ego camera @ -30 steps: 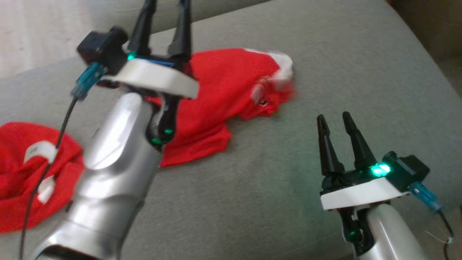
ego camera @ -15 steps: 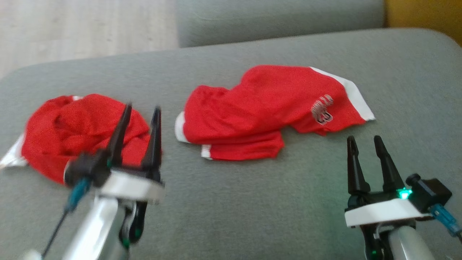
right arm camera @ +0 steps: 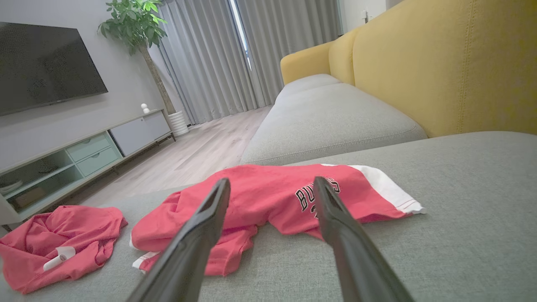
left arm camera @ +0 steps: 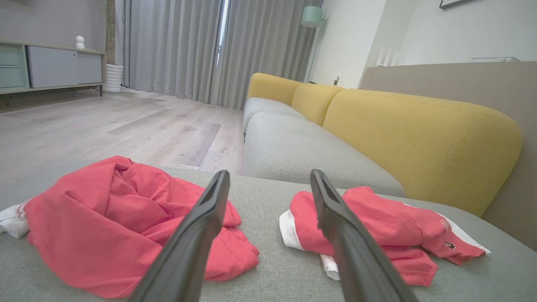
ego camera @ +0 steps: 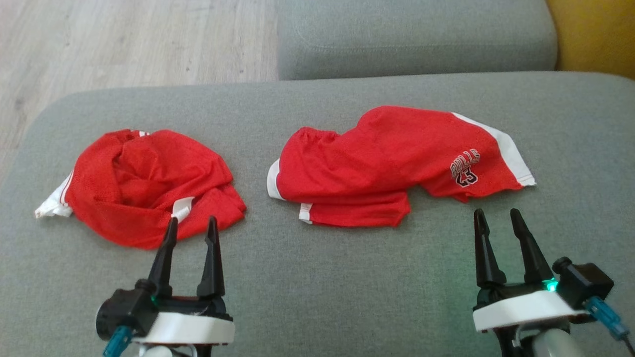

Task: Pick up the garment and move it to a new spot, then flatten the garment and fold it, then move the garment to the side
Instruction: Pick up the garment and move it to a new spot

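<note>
Two red garments lie on the grey sofa seat (ego camera: 347, 277). A crumpled red one with white trim (ego camera: 149, 188) sits at the left. Red shorts with a white side stripe and a printed logo (ego camera: 392, 163) lie roughly folded at the right. My left gripper (ego camera: 192, 220) is open and empty, low at the near edge of the crumpled garment (left arm camera: 105, 218), apart from it. My right gripper (ego camera: 497, 213) is open and empty, just in front of the shorts' logo end (right arm camera: 268, 197). Along the left gripper's (left arm camera: 269, 173) own fingers both garments show; the right gripper (right arm camera: 272, 180) points at the shorts.
Another grey seat cushion (ego camera: 416, 39) lies beyond, with a yellow backrest (ego camera: 595, 34) at the right. Wooden floor (ego camera: 124, 39) starts past the seat's far left edge. A TV unit (right arm camera: 84, 155) stands across the room. Bare seat stretches in front of both garments.
The head camera has swung, so the whole picture shifted. My left arm has drawn back from above the shorts to the lower left, jaws open throughout. The right gripper kept its place.
</note>
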{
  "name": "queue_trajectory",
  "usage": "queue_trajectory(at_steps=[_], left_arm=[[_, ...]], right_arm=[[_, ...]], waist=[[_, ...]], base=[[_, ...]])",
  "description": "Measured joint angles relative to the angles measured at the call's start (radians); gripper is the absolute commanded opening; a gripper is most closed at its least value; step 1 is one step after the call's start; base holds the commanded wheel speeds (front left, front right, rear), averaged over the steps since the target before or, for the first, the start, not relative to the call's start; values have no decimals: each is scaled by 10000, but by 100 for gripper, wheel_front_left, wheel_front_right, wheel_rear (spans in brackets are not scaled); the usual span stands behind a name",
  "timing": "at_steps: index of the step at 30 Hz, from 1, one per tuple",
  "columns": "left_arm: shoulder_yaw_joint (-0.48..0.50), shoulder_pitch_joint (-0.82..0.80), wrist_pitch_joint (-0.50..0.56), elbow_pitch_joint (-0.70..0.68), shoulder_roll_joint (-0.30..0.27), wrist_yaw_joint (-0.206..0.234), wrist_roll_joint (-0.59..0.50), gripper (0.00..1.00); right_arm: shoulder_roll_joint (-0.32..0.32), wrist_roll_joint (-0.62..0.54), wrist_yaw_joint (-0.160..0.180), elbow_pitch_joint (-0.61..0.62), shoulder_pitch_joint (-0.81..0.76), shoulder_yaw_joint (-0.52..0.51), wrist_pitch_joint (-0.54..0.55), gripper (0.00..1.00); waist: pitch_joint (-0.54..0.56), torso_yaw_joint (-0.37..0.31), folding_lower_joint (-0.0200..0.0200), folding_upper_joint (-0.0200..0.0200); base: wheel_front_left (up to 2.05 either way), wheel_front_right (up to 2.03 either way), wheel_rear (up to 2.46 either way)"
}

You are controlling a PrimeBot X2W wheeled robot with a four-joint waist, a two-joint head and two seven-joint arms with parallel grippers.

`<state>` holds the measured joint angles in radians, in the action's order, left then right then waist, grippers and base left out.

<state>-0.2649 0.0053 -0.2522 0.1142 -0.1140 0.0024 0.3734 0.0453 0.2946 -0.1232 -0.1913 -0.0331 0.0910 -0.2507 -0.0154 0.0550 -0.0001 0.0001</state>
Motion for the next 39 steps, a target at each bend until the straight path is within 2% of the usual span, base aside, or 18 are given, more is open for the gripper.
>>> queue_trajectory(at_steps=[3, 8, 13, 22, 23, 30, 31, 32, 39], left_arm=[[224, 0, 0, -10, 82, -309, -221, 100], [458, -67, 0, 6, 272, -575, -533, 100], [418, -391, 0, 148, 439, -825, -732, 100], [297, -774, 0, 431, 598, -1011, -773, 100], [282, -846, 0, 454, 608, -1051, -773, 100], [305, -856, 0, 483, 623, -1053, -773, 100], [322, -857, 0, 487, 623, -1053, -771, 100], [334, -862, 0, 487, 623, -1053, -771, 100], [454, -878, 0, 470, 627, -1035, -765, 100]], right_arm=[[0, -54, 0, 2, 8, 12, 0, 100], [2, -272, 0, -282, 164, 399, 0, 100], [6, -295, 0, -1732, 983, 1005, 0, 100], [15, 926, 0, -4757, 2860, 1432, 0, 100], [33, 1235, 0, -5400, 3244, 1615, 2, 100], [184, 2217, 2, -6688, 4243, 2777, 58, 100], [203, 2364, 2, -6794, 4349, 2957, 58, 61], [211, 2479, 2, -6876, 4436, 3112, 56, 0], [144, 2660, 0, -7193, 4562, 3350, 27, 0]], waist=[[-85, 17, 0, 0], [-299, 138, 1, 0], [-549, 388, 1, 0], [-1044, 1073, 1, 0], [-1153, 1208, 2, 0], [-1389, 1449, 2, 0], [-1389, 1441, 2, 0], [-1383, 1422, 1, 0], [-1278, 1107, 1, 0]], base=[[0, 0, 0], [0, 0, 0], [0, 0, 0], [0, 0, 0], [0, 0, 0], [0, 0, 0], [0, 0, 0], [0, 0, 0], [0, 0, 0]])
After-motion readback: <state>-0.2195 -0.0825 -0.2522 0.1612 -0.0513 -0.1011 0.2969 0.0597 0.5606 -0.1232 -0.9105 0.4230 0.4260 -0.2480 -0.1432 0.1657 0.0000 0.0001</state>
